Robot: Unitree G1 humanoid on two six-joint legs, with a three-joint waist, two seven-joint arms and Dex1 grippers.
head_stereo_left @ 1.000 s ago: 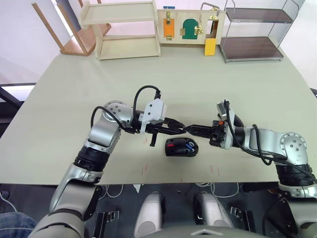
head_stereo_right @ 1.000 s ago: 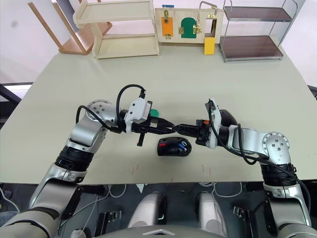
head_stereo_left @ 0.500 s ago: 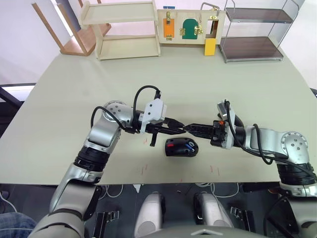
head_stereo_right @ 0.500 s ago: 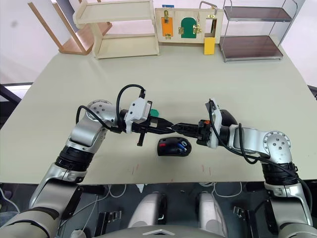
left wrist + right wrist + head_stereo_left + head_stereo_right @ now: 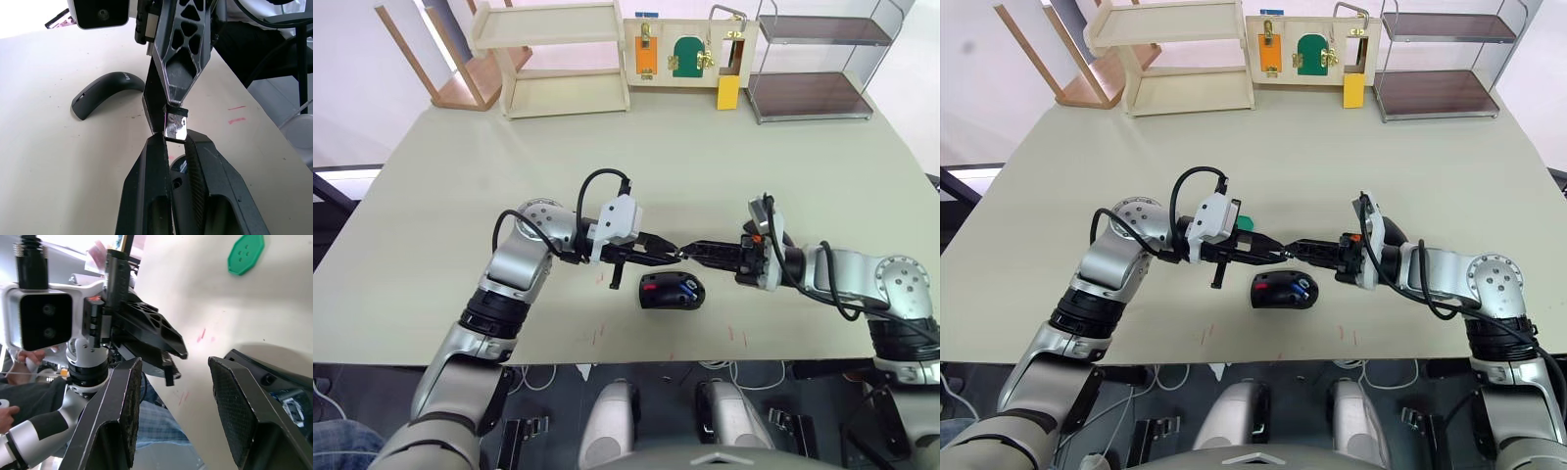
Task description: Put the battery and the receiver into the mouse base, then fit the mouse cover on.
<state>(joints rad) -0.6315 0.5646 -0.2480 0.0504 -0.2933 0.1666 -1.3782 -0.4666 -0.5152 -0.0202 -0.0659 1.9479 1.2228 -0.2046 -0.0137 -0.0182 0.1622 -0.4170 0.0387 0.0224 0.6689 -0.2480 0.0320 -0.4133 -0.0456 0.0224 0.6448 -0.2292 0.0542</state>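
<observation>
My left gripper [image 5: 671, 255] is shut on the receiver [image 5: 175, 128], a tiny silvery dongle pinched at its fingertips well above the table. My right gripper [image 5: 691, 248] faces it tip to tip, part open, with its fingers [image 5: 124, 396] on either side of the left gripper's tip. Just below and in front of both lies the mouse base [image 5: 672, 291], black with a red part. The blue battery [image 5: 686, 288] sits in it. The mouse cover [image 5: 105, 93], a smooth black shell, lies on the table beyond the grippers in the left wrist view.
A green disc [image 5: 1245, 222] lies behind the left gripper. At the table's far edge stand a wooden shelf [image 5: 563, 59], a latch board [image 5: 690, 54] and a metal rack [image 5: 813, 64]. Red marks [image 5: 599, 333] dot the near table edge.
My right arm has drawn back a little to the right, away from the left gripper's tip. The left gripper and the mouse base have stayed where they were.
</observation>
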